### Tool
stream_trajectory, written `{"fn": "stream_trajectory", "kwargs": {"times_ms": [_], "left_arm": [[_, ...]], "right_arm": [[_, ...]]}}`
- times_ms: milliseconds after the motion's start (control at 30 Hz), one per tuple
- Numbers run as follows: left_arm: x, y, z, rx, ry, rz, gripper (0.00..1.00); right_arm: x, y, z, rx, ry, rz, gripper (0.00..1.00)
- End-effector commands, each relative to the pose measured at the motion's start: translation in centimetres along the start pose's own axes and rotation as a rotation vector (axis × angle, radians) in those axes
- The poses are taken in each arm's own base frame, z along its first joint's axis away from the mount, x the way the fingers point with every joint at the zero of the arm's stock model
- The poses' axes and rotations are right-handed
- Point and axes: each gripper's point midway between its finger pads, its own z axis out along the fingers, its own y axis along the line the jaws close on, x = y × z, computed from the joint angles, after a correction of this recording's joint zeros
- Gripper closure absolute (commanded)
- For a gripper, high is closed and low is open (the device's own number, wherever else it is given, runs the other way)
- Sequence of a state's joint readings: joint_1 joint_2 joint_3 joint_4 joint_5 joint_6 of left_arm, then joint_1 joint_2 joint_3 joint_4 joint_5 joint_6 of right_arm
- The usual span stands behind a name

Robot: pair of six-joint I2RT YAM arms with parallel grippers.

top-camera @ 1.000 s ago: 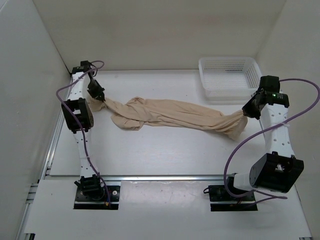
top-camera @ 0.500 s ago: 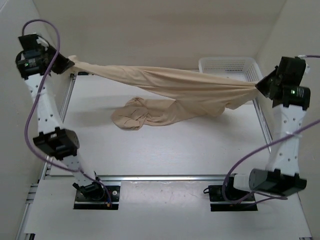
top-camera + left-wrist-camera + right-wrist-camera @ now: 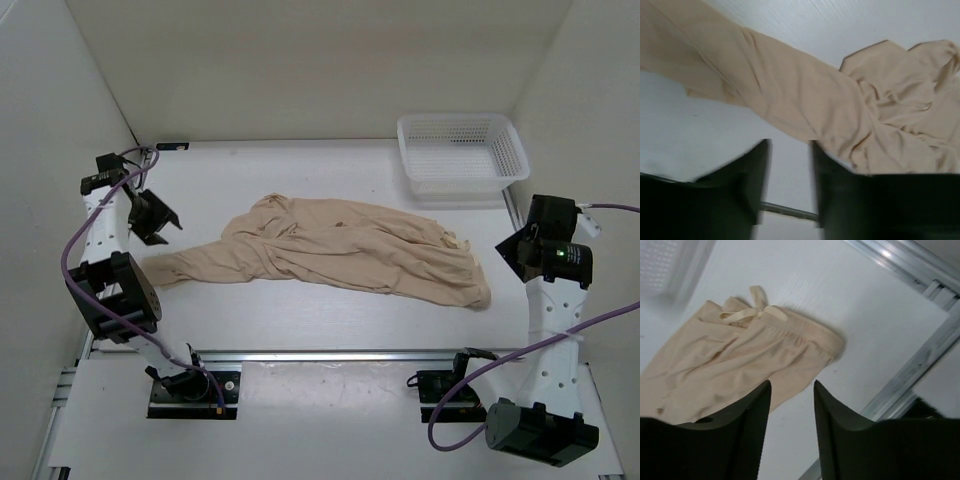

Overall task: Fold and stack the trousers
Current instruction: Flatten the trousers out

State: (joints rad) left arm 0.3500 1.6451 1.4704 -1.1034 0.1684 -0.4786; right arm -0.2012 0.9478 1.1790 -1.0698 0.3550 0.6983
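A white mesh basket (image 3: pixel 460 150) sits upright at the far right corner of the white worktop (image 3: pixel 330 320), near the back wall (image 3: pixel 330 70) and the right wall (image 3: pixel 590 90). An aluminium rail (image 3: pixel 330 355) runs along the worktop's near edge. From the right wrist the basket shows only as a blurred corner at top left

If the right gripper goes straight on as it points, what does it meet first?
Probably the waistband end of the trousers, just beyond the open right gripper. Depth is unclear, so bare table at the fabric's edge could come first.
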Motion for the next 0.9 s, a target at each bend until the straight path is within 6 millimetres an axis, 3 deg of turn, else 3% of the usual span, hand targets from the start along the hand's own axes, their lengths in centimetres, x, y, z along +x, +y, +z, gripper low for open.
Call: {"fn": "stream_trajectory", "kwargs": {"times_ms": [0, 33, 67, 100, 133, 167, 200, 233, 333, 367, 400, 533, 600, 767, 867], "left_arm": [[-2.6, -2.2, -4.9, 0.059, -0.199, 0.107, 0.66], [-3.2, -2.1, -4.5, 0.039, -0.201, 0.105, 0.87], [-3.4, -2.4, -4.2, 0.029, -0.201, 0.113, 0.90], [-3.7, -2.5, -3.9, 0.025, -0.195, 0.112, 0.90], [-4.3, -2.6, -3.6, 0.017, -0.197, 0.111, 0.90], [-3.8, -2.3, -1.6, -0.010, -0.137, 0.111, 0.90], [-4.0, -2.1, -0.8, -0.033, -0.122, 0.097, 0.84], [-3.8, -1.6, 1.2, -0.060, -0.071, 0.091, 0.63], [-2.3, 0.0, 4.9, -0.121, 0.027, 0.066, 0.19], [-2.0, 0.3, 5.8, -0.131, 0.045, 0.055, 0.17], [-1.9, 0.5, 6.7, -0.134, 0.048, 0.042, 0.12], [-1.6, 1.2, 9.2, -0.173, 0.094, 0.009, 0.20], [-1.9, 1.4, 9.9, -0.188, 0.100, -0.001, 0.24], [-1.8, 2.2, 11.3, -0.234, 0.115, -0.011, 0.24], [-0.3, 3.4, 11.9, -0.272, 0.160, -0.024, 0.24]], "right_arm": [[-0.4, 2.2, -0.9, -0.134, -0.006, -0.013, 0.59], [-0.1, 3.1, -0.7, -0.175, 0.022, -0.038, 0.69], [0.8, 3.8, 0.2, -0.192, 0.075, -0.063, 0.89], [1.6, 4.1, 0.7, -0.200, 0.120, -0.078, 0.96], [2.8, 5.2, 0.9, -0.247, 0.181, -0.090, 0.99], [4.3, 5.3, 2.2, -0.241, 0.248, -0.098, 0.99], [5.4, 5.4, 2.7, -0.251, 0.293, -0.100, 0.99], [6.7, 5.5, 2.8, -0.267, 0.351, -0.100, 0.97], [9.6, 4.1, 4.6, -0.214, 0.429, -0.086, 0.75], [10.6, 3.5, 5.2, -0.197, 0.449, -0.078, 0.62], [10.8, 3.4, 5.5, -0.195, 0.456, -0.056, 0.59], [11.3, 3.3, 8.0, -0.140, 0.503, -0.033, 0.58], [10.2, 4.2, 8.9, -0.149, 0.485, -0.024, 0.58], [9.7, 4.7, 11.5, -0.094, 0.520, -0.002, 0.58], [10.6, 4.2, 12.0, -0.069, 0.551, -0.004, 0.58]]}}
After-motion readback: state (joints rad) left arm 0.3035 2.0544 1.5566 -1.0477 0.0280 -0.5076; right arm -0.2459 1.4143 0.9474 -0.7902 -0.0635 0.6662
